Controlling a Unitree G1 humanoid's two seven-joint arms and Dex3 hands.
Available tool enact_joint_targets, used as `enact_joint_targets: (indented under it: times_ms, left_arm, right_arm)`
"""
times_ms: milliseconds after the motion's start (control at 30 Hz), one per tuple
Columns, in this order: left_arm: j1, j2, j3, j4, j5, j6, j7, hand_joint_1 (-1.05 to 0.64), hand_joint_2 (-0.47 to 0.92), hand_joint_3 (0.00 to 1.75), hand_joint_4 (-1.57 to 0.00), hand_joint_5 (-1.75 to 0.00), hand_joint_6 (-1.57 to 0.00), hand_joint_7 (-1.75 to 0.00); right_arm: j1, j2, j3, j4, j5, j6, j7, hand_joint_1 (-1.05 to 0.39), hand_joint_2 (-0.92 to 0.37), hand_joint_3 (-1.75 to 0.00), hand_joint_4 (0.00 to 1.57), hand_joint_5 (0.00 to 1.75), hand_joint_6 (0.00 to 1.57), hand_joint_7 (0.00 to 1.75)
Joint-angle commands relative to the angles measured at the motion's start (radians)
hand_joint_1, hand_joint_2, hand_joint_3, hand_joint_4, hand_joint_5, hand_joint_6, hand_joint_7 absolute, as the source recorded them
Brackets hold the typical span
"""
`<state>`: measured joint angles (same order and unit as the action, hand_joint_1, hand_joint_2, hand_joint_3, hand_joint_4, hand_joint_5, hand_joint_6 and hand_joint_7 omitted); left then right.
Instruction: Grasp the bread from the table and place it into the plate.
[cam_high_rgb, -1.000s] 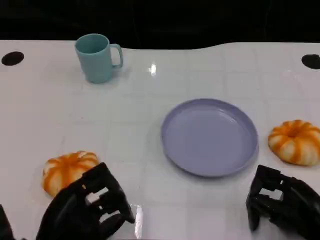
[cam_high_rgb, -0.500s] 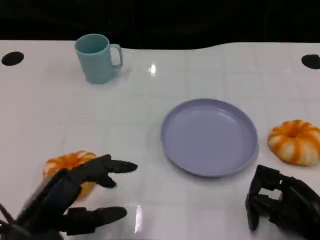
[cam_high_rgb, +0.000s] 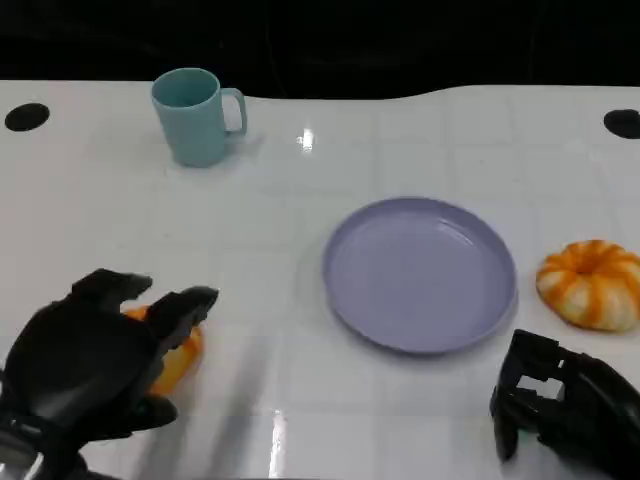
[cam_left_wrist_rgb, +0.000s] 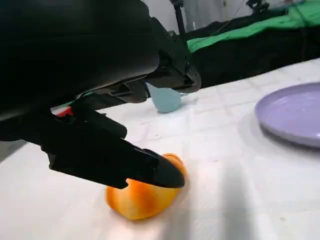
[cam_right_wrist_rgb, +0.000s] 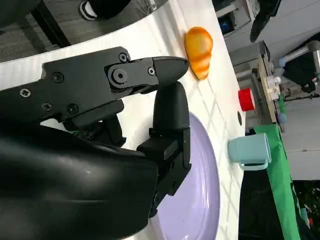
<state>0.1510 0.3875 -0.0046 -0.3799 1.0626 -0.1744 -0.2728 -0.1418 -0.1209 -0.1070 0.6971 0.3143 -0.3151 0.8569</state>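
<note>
An orange-and-white bread (cam_high_rgb: 181, 354) lies on the white table at the near left, mostly covered by my left hand (cam_high_rgb: 90, 365). In the left wrist view the bread (cam_left_wrist_rgb: 142, 199) sits on the table with that hand's fingers (cam_left_wrist_rgb: 112, 162) spread over its top; no firm grip shows. The lilac plate (cam_high_rgb: 420, 275) stands empty right of centre, also in the left wrist view (cam_left_wrist_rgb: 295, 112) and the right wrist view (cam_right_wrist_rgb: 200, 200). My right hand (cam_high_rgb: 560, 412) rests near the front edge below the plate, fingers curled in with nothing in them.
A second orange bread (cam_high_rgb: 590, 283) lies right of the plate. A teal mug (cam_high_rgb: 195, 115) stands at the far left, away from both hands. Dark round holes (cam_high_rgb: 25, 117) mark the table's far corners. Open table lies between the left bread and the plate.
My left hand opened its fingers and moved left and forward over the bread, now covering most of it. The right hand, plate and mug have not moved.
</note>
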Motion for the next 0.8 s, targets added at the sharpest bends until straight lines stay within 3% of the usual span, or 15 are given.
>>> enact_joint_targets:
  times_ms: [33,167,500,633,800]
  left_arm:
    - [-0.063,0.059,-0.042,0.005,0.054,0.083,-0.134,-0.57,0.82,0.0,-0.04,-0.04,-0.15,0.0]
    - [-0.1,0.075,-0.076,0.043,0.069,0.125,-0.158,-0.57,0.76,0.0,-0.03,-0.03,-0.15,0.0]
    - [-0.281,0.107,-0.18,0.33,0.007,0.151,-0.16,-0.45,0.75,0.0,-0.02,-0.01,-0.14,0.0]
    - [-0.359,0.12,-0.227,0.453,-0.022,0.146,-0.152,-0.57,0.76,0.0,-0.04,-0.02,-0.14,-0.01]
    - [-0.443,0.125,-0.301,0.558,-0.01,0.176,-0.167,-0.61,0.78,0.01,-0.03,-0.01,-0.13,0.0]
  right_arm:
    - [-0.007,-0.013,-0.014,0.012,0.006,-0.015,0.004,-0.61,-0.92,-0.22,0.72,1.75,0.62,1.63]
    - [-0.016,-0.012,-0.018,0.029,0.011,-0.02,0.013,-0.61,-0.92,-0.22,0.72,1.75,0.61,1.64]
    - [-0.025,-0.012,-0.016,0.05,0.004,-0.038,0.01,-0.63,-0.92,-0.22,0.71,1.75,0.61,1.65]
    - [-0.026,-0.013,-0.013,0.052,0.001,-0.041,0.012,-0.62,-0.92,-0.22,0.71,1.75,0.61,1.65]
    - [-0.019,-0.013,-0.008,0.037,-0.006,-0.037,-0.001,-0.63,-0.92,-0.21,0.72,1.75,0.62,1.63]
